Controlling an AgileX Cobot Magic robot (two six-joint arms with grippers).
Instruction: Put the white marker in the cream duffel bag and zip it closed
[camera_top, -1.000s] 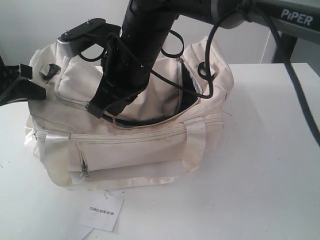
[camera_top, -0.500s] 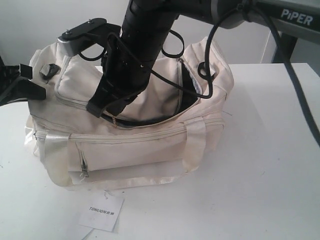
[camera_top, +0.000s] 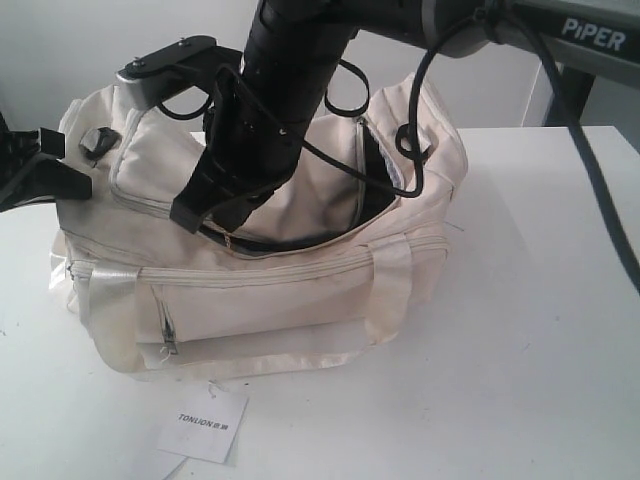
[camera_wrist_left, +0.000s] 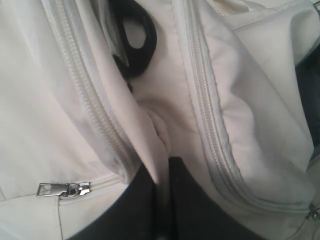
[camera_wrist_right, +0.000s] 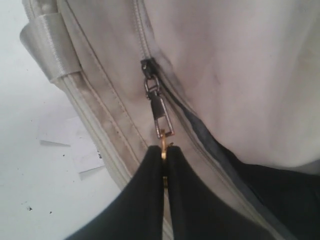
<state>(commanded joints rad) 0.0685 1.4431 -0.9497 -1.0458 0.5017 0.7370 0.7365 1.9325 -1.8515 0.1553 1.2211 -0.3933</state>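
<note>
The zip pull (camera_wrist_right: 160, 112) is pinched in the closed right jaws; the bag (camera_wrist_left: 235, 100) fabric is pinched in the closed left jaws.

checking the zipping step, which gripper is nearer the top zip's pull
Right. The right gripper is shut on the tip of the pull; the left gripper pinches fabric at the far end of the bag.
</note>
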